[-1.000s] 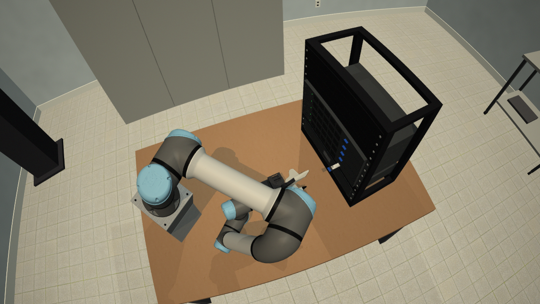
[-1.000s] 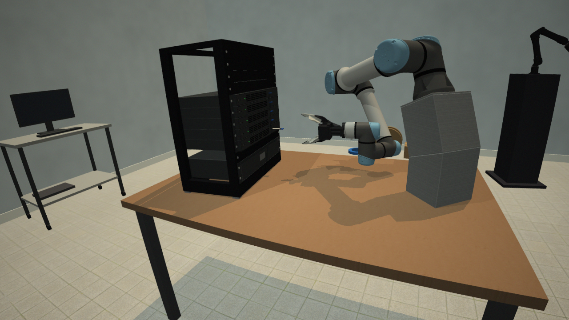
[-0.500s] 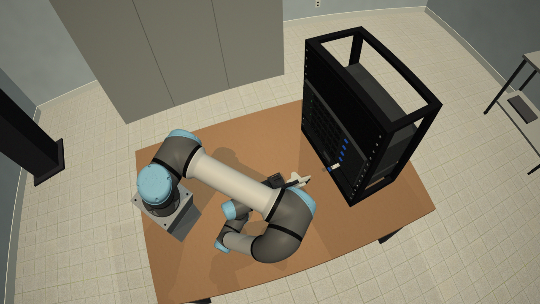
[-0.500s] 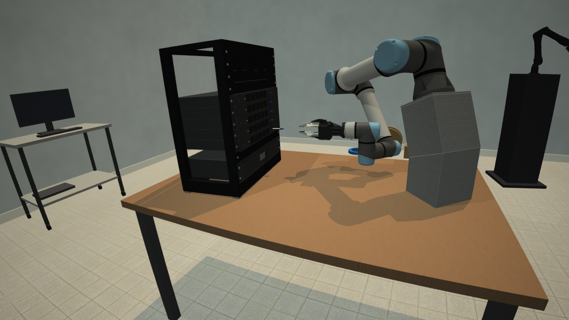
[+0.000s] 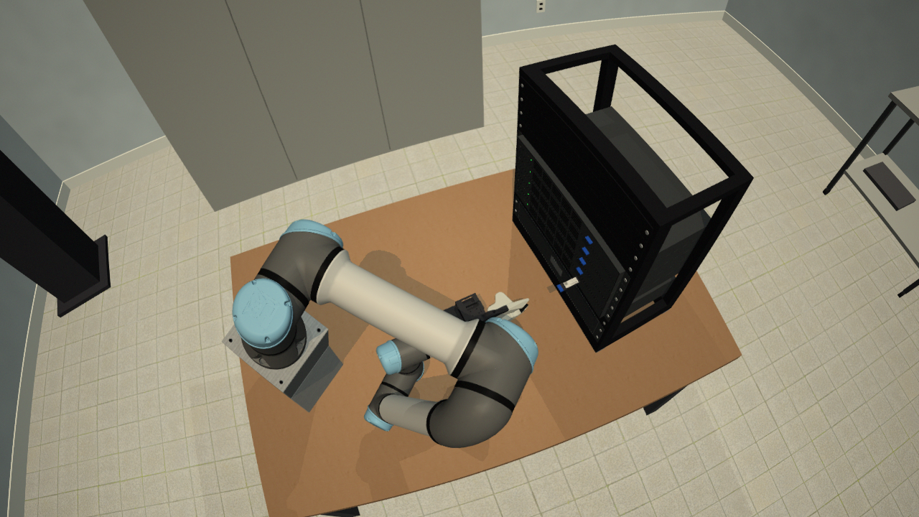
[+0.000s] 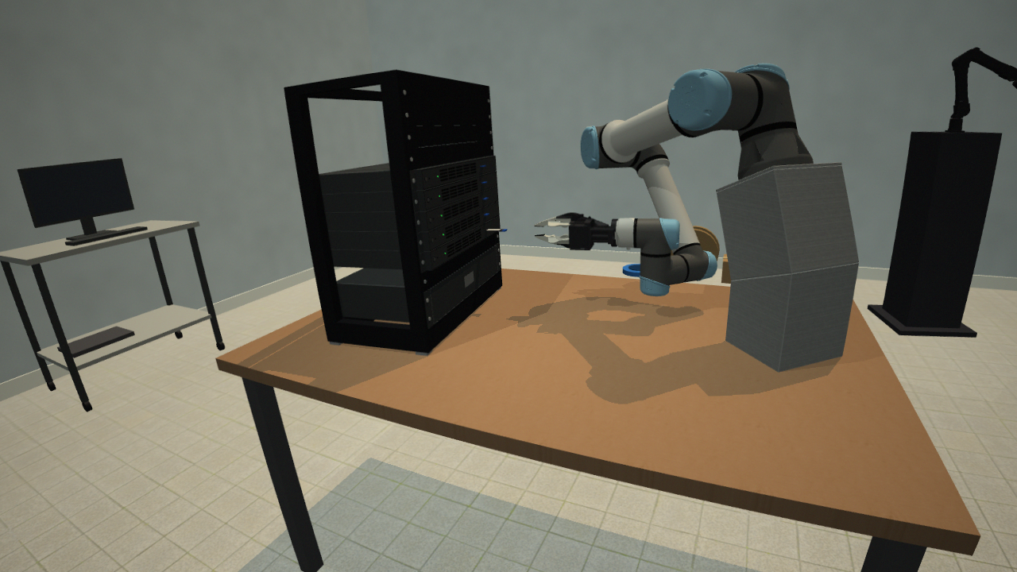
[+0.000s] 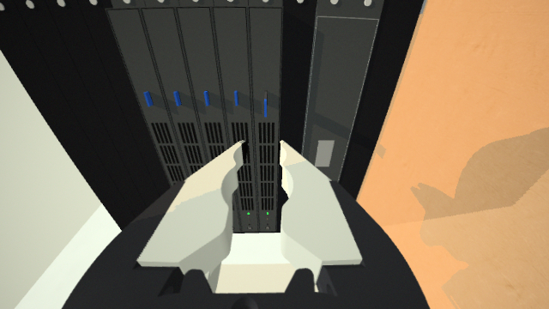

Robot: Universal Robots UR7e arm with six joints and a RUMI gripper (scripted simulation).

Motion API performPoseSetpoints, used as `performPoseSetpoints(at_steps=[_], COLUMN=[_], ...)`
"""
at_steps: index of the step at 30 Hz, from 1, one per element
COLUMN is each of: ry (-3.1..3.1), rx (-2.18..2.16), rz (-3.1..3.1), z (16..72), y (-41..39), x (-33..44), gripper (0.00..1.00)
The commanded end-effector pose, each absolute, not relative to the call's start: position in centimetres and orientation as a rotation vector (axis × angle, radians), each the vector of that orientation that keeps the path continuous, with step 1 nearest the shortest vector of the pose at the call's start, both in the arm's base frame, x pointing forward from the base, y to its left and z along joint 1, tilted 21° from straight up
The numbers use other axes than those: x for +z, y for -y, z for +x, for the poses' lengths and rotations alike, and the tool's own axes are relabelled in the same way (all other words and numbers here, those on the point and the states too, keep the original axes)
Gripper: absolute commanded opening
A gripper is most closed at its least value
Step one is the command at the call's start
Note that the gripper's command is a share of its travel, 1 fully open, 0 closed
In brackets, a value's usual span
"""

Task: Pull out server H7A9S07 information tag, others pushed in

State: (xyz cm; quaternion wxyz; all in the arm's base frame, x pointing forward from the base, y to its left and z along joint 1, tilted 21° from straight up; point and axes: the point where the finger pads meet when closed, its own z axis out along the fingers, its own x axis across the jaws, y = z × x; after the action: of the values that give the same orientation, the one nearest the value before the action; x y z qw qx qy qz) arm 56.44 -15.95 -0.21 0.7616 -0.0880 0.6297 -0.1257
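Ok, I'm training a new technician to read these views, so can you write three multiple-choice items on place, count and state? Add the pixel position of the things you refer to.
1. Where in the server stack (image 5: 553,209) (image 6: 458,195) (image 7: 193,56) is the pulled-out tag (image 5: 570,282) (image 6: 495,229) (image 7: 265,107)?
A) top
B) middle
C) bottom

2. How many blue tabs (image 5: 588,239) (image 6: 483,166) (image 7: 148,99) show?
A) three
B) five
C) seven

3. The end effector (image 5: 526,305) (image 6: 535,231) (image 7: 262,142) is:
A) gripping a tag
B) apart-fingered, holding nothing
C) pushing the rack (image 5: 652,215) (image 6: 392,213) (image 7: 296,86)

1: C, the exterior view shows it protruding from the lowest server of the stack.
2: B, the wrist view shows one per server.
3: B, the wrist view shows a gap between its fingers and nothing gripped.
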Motion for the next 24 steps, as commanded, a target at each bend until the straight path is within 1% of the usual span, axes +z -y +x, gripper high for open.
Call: performPoseSetpoints(at_steps=[1,3,4,24], ry=[-1.369,-1.369,-1.369,-1.369], rx=[-0.274,-0.274,-0.274,-0.274], rz=[-0.192,-0.192,-0.192,-0.192], z=[56.45,56.45,56.45,56.45], y=[15.94,15.94,15.94,15.94], x=[-0.17,-0.17,-0.17,-0.17], gripper=[0.15,0.15,0.00,0.00])
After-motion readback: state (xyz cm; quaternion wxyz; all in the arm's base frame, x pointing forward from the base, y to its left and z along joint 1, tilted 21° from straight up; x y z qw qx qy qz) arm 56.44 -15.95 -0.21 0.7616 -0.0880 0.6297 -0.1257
